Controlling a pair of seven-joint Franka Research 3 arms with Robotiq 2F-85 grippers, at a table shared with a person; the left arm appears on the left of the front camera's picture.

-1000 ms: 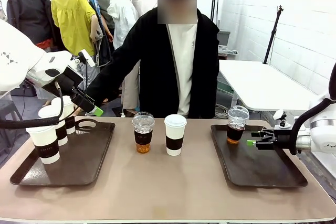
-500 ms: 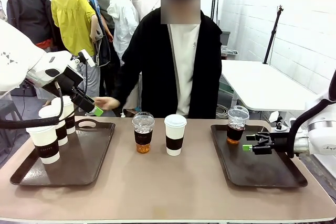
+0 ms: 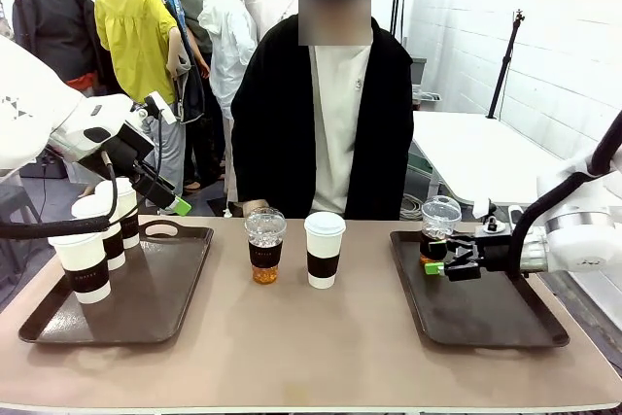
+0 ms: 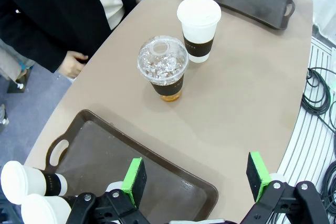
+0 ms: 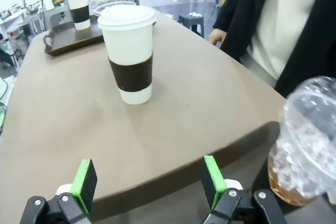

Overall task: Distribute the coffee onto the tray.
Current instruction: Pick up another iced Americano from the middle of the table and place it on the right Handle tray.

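Right gripper (image 5: 148, 183): pads spread wide, nothing between them. We see the amber dome-lidded cup (image 5: 307, 140) just outside one pad, off to the wrist view's right. It's upright on the right tray (image 3: 486, 316), near its far-left corner. Straight ahead of the jaws, farther off on the bare table (image 3: 321, 347), is the middle paper cup (image 5: 128, 51): white lid, black sleeve. Right arm comes in low and level from the tray's right side, fingers pointing at the table's middle.

Left gripper (image 4: 196, 178): also released and empty, held high over the left tray (image 3: 160, 289), tilted down toward the middle. That tray carries three paper cups (image 3: 83, 264), bunched at its left end. The middle dome-lidded cup (image 4: 163, 66) stands beside the middle paper cup, close but apart, between the trays. The person's hand (image 4: 71, 64) is at the far table edge, clear of both.
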